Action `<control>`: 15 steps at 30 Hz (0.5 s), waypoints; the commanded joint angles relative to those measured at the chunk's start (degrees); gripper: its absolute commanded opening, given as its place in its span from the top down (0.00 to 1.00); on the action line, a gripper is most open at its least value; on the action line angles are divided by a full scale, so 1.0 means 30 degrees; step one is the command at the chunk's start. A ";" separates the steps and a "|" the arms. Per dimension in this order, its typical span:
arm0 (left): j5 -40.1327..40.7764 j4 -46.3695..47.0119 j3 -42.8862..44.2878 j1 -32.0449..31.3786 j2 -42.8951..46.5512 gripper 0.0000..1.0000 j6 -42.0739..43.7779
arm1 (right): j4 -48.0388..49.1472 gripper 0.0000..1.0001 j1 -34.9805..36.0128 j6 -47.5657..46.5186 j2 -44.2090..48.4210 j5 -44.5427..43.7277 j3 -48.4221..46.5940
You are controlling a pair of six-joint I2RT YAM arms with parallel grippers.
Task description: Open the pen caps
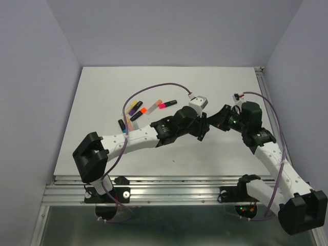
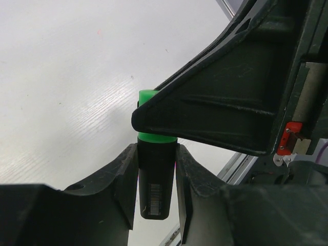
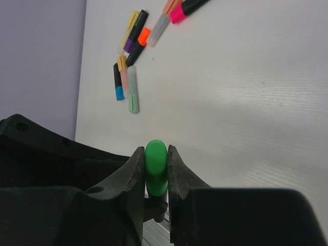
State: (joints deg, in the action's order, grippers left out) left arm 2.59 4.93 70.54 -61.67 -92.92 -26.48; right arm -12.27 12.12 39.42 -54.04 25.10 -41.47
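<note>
Several loose pens (image 1: 137, 110) lie in a cluster on the white desk (image 1: 102, 92) to the left of both claws, with an orange cap (image 1: 144, 109) and a pink cap (image 1: 163, 105) among them. Near the desk centre the left claw (image 2: 157, 151) is clamped on a black pen body (image 2: 155, 189), and at its right the right claw (image 3: 155, 151) squeezes the bright green cap (image 3: 156, 174) at the end of this same pen

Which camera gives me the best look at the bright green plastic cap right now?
Right wrist: the bright green plastic cap sits unobstructed in the right tool. Left wrist shows only slivers of it behind that tool, above the black pen body clamped in the left tool. Top external hides it between the arms.
</note>
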 commanded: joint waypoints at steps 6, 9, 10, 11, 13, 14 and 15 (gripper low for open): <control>0.1157 -0.0821 -0.1480 -0.1356 0.0389 1.00 -0.1104 | -0.0682 0.99 0.0179 0.0395 -0.0909 -0.7014 -0.1554; 0.1420 -0.1321 -0.2914 -0.2001 0.0738 1.00 -0.2156 | -0.0045 0.99 0.0150 0.1038 -0.1526 -0.8250 -0.1849; 0.1509 -0.1350 -0.3818 -0.2263 0.1234 1.00 -0.2827 | 0.0076 0.99 0.0150 0.1156 -0.1817 -0.9933 -0.2139; 0.1481 -0.1350 -0.4320 -0.2353 0.1558 1.00 -0.3153 | 0.0019 0.99 0.0179 0.1186 -0.2023 -1.0617 -0.2403; 0.1743 -0.1233 -0.5287 -0.2616 0.2319 1.00 -0.3710 | 0.0165 0.99 0.0179 0.1070 -0.2346 -1.2079 -0.3134; 0.1715 -0.1175 -0.6046 -0.2675 0.3019 1.00 -0.4119 | 0.0339 0.99 0.0150 0.1040 -0.2464 -1.2349 -0.3283; 0.1599 -0.1116 -0.6401 -0.2734 0.3316 1.00 -0.4355 | 0.0602 0.99 0.0121 0.1011 -0.2552 -1.2729 -0.3488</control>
State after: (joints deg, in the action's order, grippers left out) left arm 11.14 13.87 58.39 -65.78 -91.37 -35.05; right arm -22.79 16.73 45.23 -61.14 15.51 -43.75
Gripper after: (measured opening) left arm 0.398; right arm 0.229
